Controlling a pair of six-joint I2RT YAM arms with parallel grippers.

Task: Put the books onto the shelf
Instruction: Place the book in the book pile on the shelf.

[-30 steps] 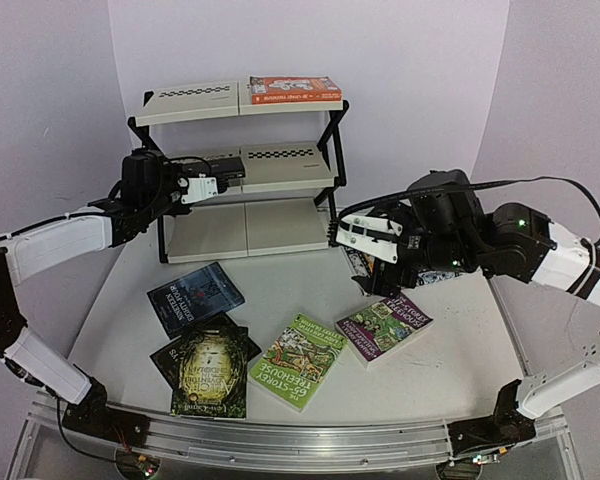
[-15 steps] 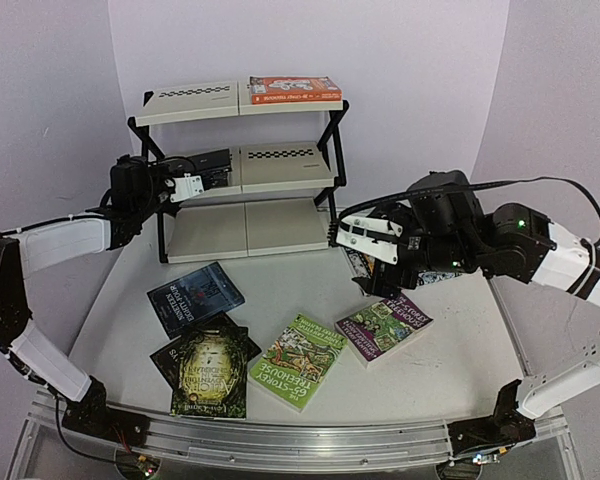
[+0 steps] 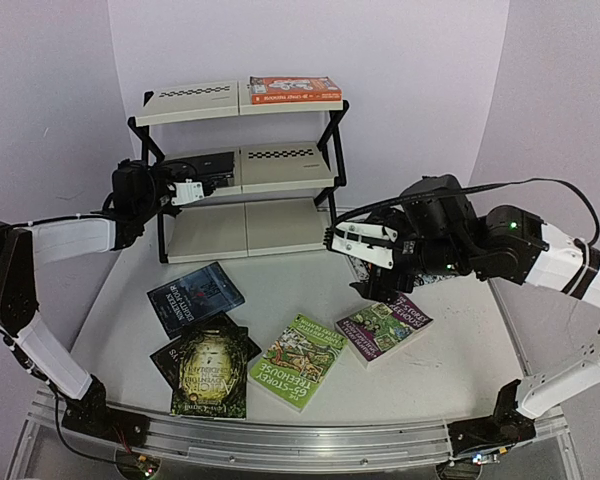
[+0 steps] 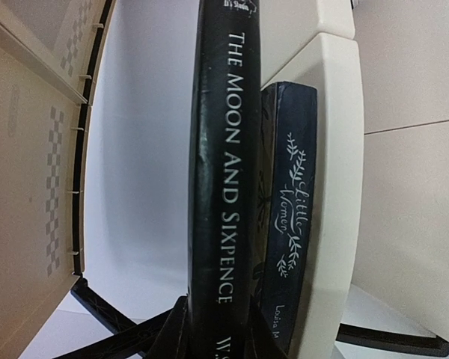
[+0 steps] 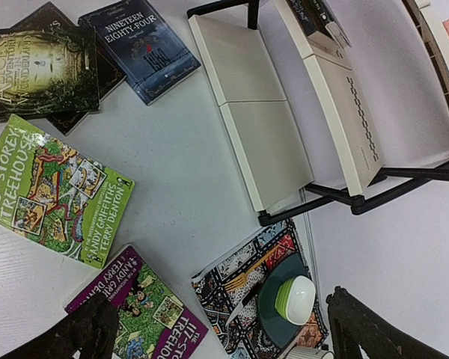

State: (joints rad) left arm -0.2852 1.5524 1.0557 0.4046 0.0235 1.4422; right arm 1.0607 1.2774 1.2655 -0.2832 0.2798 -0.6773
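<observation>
The left jaws clamp the black book (image 4: 221, 187) by its spine at the middle tier of the shelf (image 4: 337, 149), a dark blue book (image 4: 288, 209) just beside it. The right jaws gape wide over the tabletop (image 5: 187, 194), the patterned mat (image 5: 247, 277) below between them, a purple book (image 5: 146, 314) alongside.

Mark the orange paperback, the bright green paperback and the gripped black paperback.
orange paperback (image 3: 295, 86), top view, cover middle.
bright green paperback (image 3: 300, 360), top view, cover middle.
gripped black paperback (image 4: 224, 187), left wrist view, spine.
</observation>
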